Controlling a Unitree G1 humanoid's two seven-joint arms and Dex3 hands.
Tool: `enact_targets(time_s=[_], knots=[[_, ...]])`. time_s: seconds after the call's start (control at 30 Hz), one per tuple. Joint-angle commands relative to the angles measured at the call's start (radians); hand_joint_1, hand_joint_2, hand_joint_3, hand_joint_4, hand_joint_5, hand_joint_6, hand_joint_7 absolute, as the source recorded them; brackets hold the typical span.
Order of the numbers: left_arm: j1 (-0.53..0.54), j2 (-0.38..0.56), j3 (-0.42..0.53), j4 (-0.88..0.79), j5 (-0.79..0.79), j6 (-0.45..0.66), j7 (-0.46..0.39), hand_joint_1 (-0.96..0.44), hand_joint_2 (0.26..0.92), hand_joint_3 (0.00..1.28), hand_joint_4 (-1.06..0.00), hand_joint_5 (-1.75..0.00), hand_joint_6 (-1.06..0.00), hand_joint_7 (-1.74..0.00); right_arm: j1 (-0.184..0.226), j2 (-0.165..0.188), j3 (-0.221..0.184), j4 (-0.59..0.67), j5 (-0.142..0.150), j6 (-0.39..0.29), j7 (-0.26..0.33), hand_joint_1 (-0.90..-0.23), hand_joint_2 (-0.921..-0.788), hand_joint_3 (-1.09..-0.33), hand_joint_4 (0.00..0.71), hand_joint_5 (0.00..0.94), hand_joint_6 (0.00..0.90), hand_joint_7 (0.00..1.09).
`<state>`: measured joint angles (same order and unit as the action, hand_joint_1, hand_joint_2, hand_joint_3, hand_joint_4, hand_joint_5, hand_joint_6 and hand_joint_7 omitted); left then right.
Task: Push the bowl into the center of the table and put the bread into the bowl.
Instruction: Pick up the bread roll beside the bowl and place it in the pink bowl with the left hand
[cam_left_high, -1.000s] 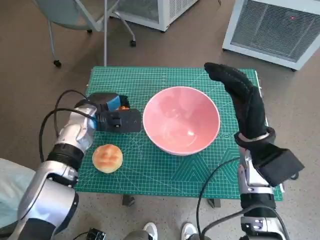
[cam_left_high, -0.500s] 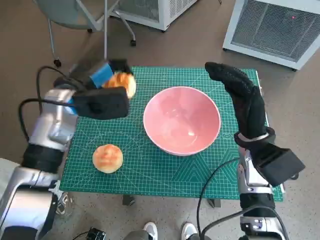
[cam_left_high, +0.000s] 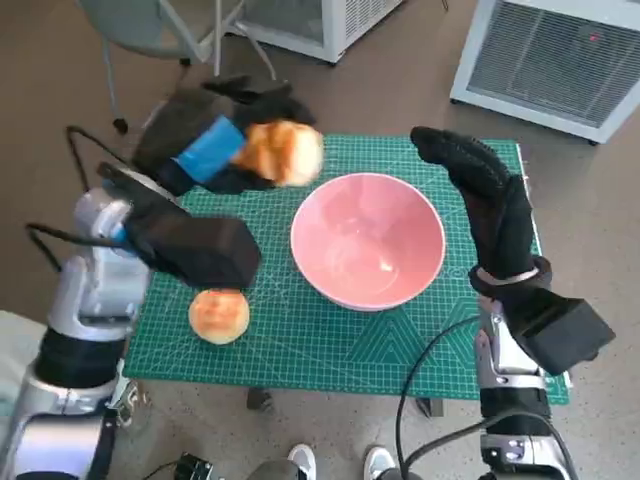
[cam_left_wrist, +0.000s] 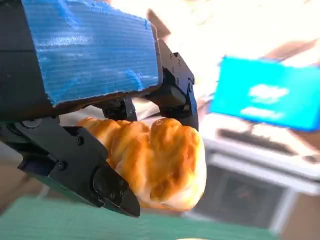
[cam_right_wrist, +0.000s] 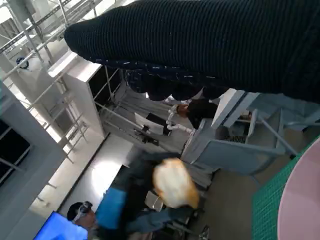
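My left hand (cam_left_high: 225, 140) grips a golden bread roll (cam_left_high: 283, 152) in the air, over the far left of the green mat and just left of the bowl's far rim. Up close in the left wrist view the black fingers (cam_left_wrist: 105, 187) clamp the roll (cam_left_wrist: 160, 167). The roll (cam_right_wrist: 172, 182) also shows blurred in the right wrist view. A pink bowl (cam_left_high: 367, 240) sits mid-table, empty. A second round bun (cam_left_high: 219, 315) lies on the mat near the front left. My gloved right hand (cam_left_high: 488, 195) stands upright beside the bowl's right rim, fingers extended, holding nothing.
A green cutting mat (cam_left_high: 330, 340) covers the small table. A chair (cam_left_high: 150, 25) stands beyond the far left corner, and white units (cam_left_high: 560, 60) at the far right. Shoes (cam_left_high: 340, 462) show under the near edge. A person (cam_right_wrist: 200, 110) sits far off in the right wrist view.
My left hand has lifted the bread roll from the mat's left side and carried it up and rightward toward the bowl. The bowl, second bun and right hand have stayed put.
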<state>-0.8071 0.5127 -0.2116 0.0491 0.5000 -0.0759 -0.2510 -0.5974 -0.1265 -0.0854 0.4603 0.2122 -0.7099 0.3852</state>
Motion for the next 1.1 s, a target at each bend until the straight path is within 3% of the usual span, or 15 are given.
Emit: enact_targets(time_s=[0.03,0.4,0.7,0.83,0.87,0.93,0.97,1.0,1.1], knots=[[-0.021,-0.053,-0.066,0.028,0.04,-0.049,0.014,0.0,0.894,0.04,-0.83,-1.03,-0.67,-1.1,0.033,-0.002,-0.005,-0.006,0.018,0.01,0.013,-0.75,-0.921,-0.799,0.13,0.0,-0.001,0.5],[-0.121,-0.175,-0.201,0.333,0.125,-0.189,0.055,0.0,0.918,0.02,-0.79,-1.07,-0.64,-1.14,0.06,-0.007,-0.007,-0.042,0.032,0.019,0.015,-0.748,-0.921,-0.799,0.127,0.0,-0.001,0.49],[-0.171,-0.251,-0.269,0.585,0.15,-0.241,0.066,0.0,0.92,0.03,-0.75,-1.1,-0.65,-1.14,0.074,-0.009,-0.012,-0.054,0.014,0.011,-0.003,-0.75,-0.921,-0.799,0.123,0.0,-0.001,0.49],[-0.169,-0.264,-0.274,0.62,0.144,-0.223,0.037,0.0,0.92,0.09,-0.69,-1.19,-0.58,-1.18,0.078,-0.008,-0.015,-0.058,0.009,0.01,-0.009,-0.751,-0.921,-0.799,0.123,0.001,-0.001,0.48],[-0.166,-0.265,-0.275,0.62,0.142,-0.215,0.026,0.01,0.907,0.09,-0.61,-1.07,-0.54,-1.08,0.079,-0.008,-0.015,-0.06,0.007,0.01,-0.011,-0.751,-0.921,-0.799,0.123,0.001,-0.001,0.48],[-0.159,-0.265,-0.276,0.61,0.14,-0.188,-0.004,0.04,0.872,0.07,-0.46,-0.53,-0.48,-0.63,0.08,-0.008,-0.016,-0.063,0.004,0.01,-0.015,-0.751,-0.921,-0.799,0.123,0.001,-0.001,0.48],[-0.156,-0.263,-0.278,0.603,0.141,-0.176,-0.018,0.04,0.862,0.05,-0.41,-0.34,-0.47,-0.44,0.081,-0.009,-0.016,-0.064,0.003,0.01,-0.017,-0.751,-0.921,-0.799,0.123,0.001,-0.001,0.48],[-0.153,-0.262,-0.279,0.597,0.142,-0.167,-0.029,0.03,0.848,0.04,-0.33,-0.22,-0.43,-0.3,0.082,-0.009,-0.016,-0.066,0.002,0.011,-0.018,-0.751,-0.921,-0.799,0.123,0.001,-0.001,0.48],[-0.149,-0.251,-0.281,0.573,0.142,-0.141,-0.078,-0.04,0.81,0.02,-0.18,-0.07,-0.34,-0.1,0.083,-0.008,-0.016,-0.066,-0.001,0.009,-0.022,-0.751,-0.921,-0.799,0.123,0.001,-0.001,0.48]])
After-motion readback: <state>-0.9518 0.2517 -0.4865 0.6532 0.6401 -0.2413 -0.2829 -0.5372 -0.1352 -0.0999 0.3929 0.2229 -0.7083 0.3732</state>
